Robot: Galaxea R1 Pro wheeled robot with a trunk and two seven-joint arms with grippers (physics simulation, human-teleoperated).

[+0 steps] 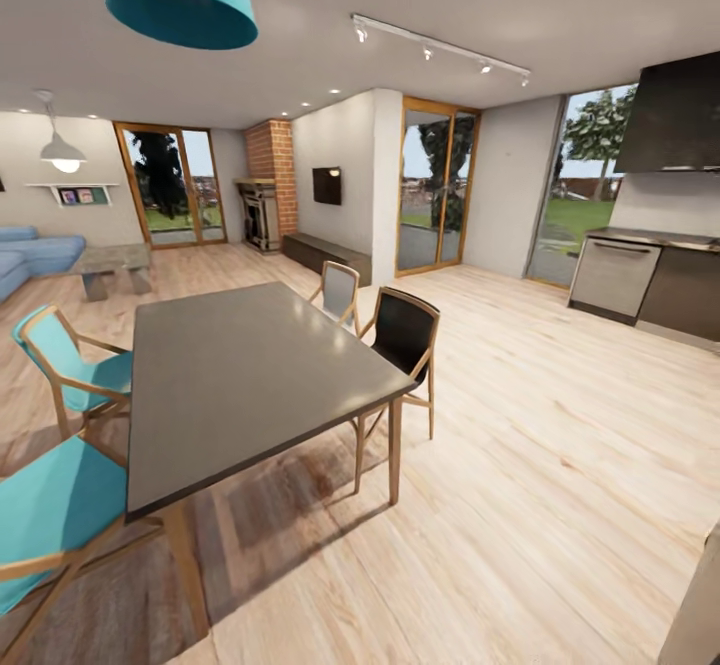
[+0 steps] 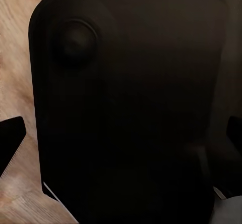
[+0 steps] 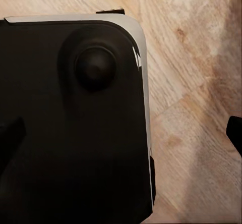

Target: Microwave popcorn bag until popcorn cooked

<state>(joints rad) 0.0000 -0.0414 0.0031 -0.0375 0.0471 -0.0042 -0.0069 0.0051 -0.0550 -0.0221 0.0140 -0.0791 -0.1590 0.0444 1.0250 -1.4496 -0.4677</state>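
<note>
The popcorn bag, the popcorn and the microwave are out of view. At the far right of the head view lies a stretch of grey countertop (image 1: 650, 237) above dark cabinet fronts. In the left wrist view my left gripper (image 2: 121, 138) hangs open over the robot's dark base (image 2: 126, 82), one fingertip (image 2: 11, 143) at each side edge. My right gripper (image 3: 121, 135) is likewise open in the right wrist view, above the base's corner (image 3: 75, 133) and the wooden floor (image 3: 191, 82). Nothing is held in either.
A dark dining table (image 1: 240, 375) stands at left-centre with teal chairs (image 1: 70, 365) on its left and a black chair (image 1: 405, 335) on its right. A steel dishwasher (image 1: 613, 277) and a dark wall cabinet are at the right. Open wooden floor (image 1: 560, 425) leads there.
</note>
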